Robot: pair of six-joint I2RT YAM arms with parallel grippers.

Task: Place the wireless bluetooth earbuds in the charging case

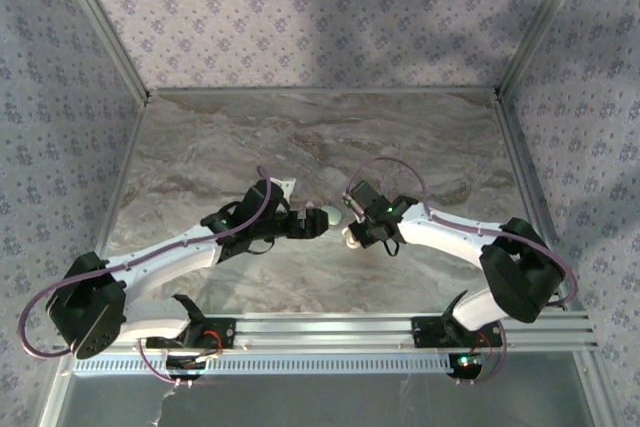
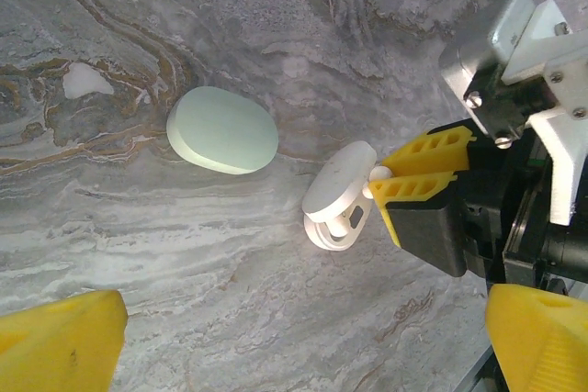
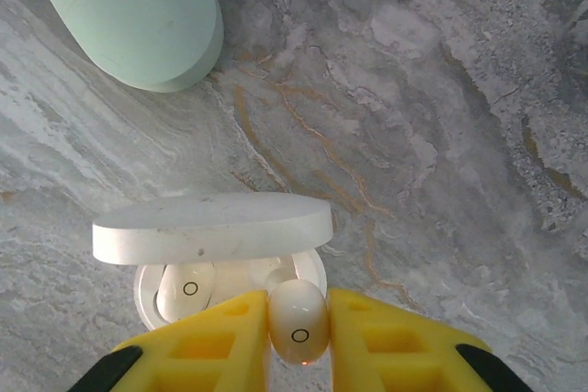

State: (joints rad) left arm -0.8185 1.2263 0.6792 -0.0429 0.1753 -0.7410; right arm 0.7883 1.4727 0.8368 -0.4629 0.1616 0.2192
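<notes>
The small white glossy plastic earbud of the task is clamped between the yellow jaws of the right gripper. It sits just at the open side of the round white plastic charging case. The flat oval white lid of this case stands open above the sockets. A second white earbud lies in the left socket. The free socket beside it is partly hidden by the held earbud, so I cannot tell how exactly the two are lined up. The case rests about in the middle of the marble-patterned desk, somewhat toward the near edge. A closed mint-green oval case lies near it, not touching.

The jaws of the left gripper are wide apart and hold nothing. They hover near the two cases.

I judge the earbud to be very light, hard and smooth, so it can slip or turn easily between the pads. A hold across its widest part, as it is now, with only gentle pressure seems best. The case is also light and has a rounded bottom, so it will probably slide or tip if the earbud pushes on its rim. The thin hinge of the lid looks the most fragile part. If the case needs steadying, I would take it by the lower shell, not by the lid.
</notes>
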